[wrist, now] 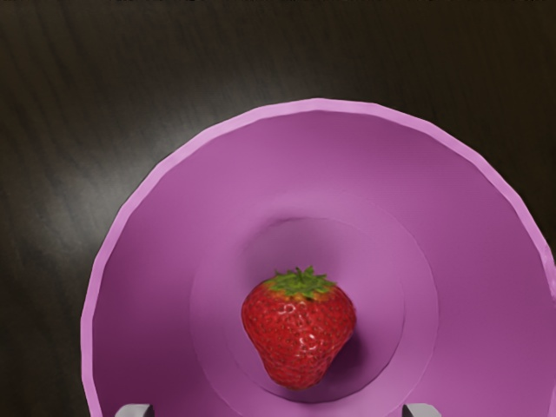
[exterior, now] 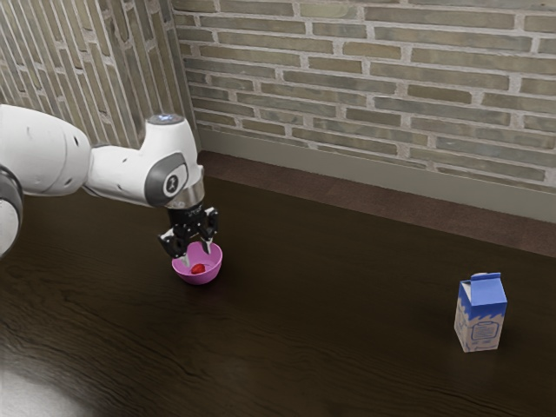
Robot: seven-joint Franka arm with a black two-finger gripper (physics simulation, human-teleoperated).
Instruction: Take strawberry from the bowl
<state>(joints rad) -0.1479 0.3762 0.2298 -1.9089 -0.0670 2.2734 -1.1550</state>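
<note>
Milk carton: stands upright toward the exterior view's right, on the dark wood table; poses little risk, being well apart from the arm.
Black two-finger gripper: points down with fingers apart, clamped on nothing, at the pink bowl; could catch the rim on a finger if lowered off-centre.
Pink bowl: sits upright, with smooth, sloping walls; could tip or slide under a push from one finger.
Strawberry: lies on its side on the bowl's floor, red, with green leaves at the broad end; could squirt free if pinched near the tapered tip, or roll against the wall if nudged. Could also drop back inside after too shallow a grip.
</note>
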